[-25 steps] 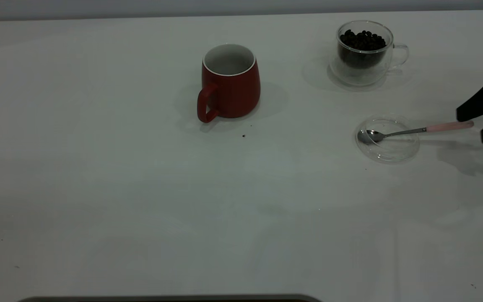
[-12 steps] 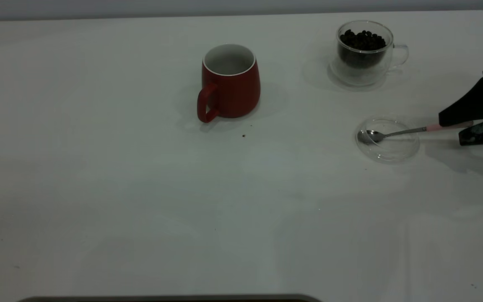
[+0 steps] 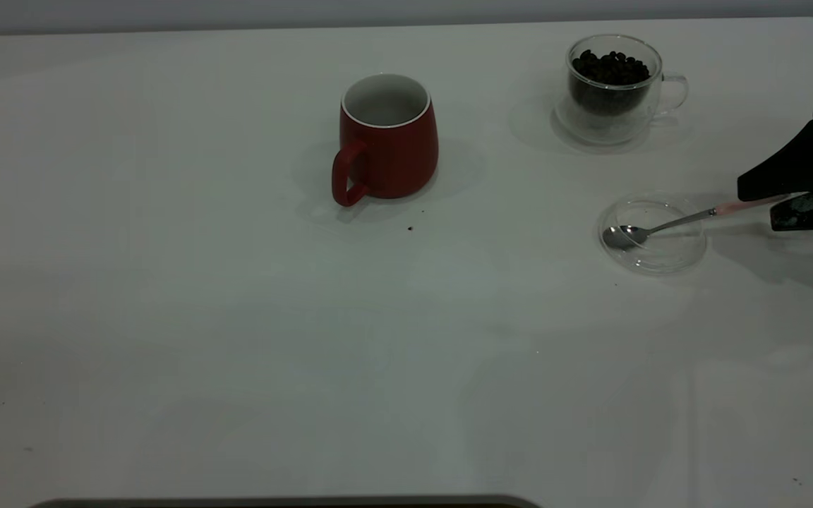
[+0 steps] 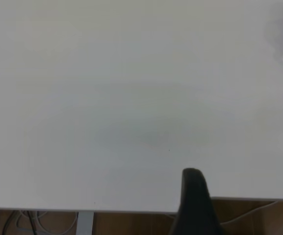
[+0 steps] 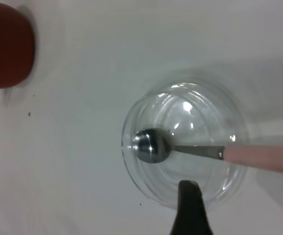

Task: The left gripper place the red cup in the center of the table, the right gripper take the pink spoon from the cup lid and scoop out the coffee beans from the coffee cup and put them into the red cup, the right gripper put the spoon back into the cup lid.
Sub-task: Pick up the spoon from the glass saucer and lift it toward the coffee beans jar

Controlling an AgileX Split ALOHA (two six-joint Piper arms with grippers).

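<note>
The right gripper, cut off at the table's right edge, is open at the pink spoon's handle end, bowl resting in the cup lid; left gripper unseen.

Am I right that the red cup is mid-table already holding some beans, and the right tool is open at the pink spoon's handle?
Nearly. In the exterior view the red cup is empty, its white inside bare; the coffee beans all sit in the coffee cup. The rest holds: the right tool is open at the pink spoon's handle.
</note>
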